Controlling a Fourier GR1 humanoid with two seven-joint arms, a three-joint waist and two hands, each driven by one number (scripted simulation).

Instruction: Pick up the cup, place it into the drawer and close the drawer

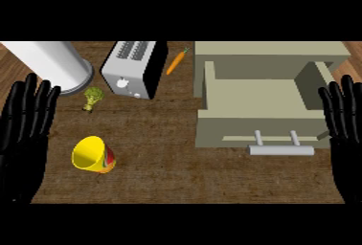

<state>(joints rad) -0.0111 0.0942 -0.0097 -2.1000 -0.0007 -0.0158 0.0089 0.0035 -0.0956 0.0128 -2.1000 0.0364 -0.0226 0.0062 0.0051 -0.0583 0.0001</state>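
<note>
Nearest us, our left hand (27,129) and right hand (345,124) rest at the view's two edges, fingers straight and upward, holding nothing. Between them, toward the left, the yellow cup (93,154) lies on the brown counter (163,143). We see the drawer (258,103) pulled open on the right, its handle (280,150) facing us. Farther back sit a broccoli floret (93,97), toaster (132,68), carrot (176,62) and white cylinder (60,64)

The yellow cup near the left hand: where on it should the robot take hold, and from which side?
The yellow cup lies on its side on the counter with its wide mouth tilted toward the upper left and its narrower patterned body toward the lower right. Probably best gripped around that body below the rim, where fingers and thumb can wrap it. The left hand, open beside it, could come in sideways from the cup's left.
</note>
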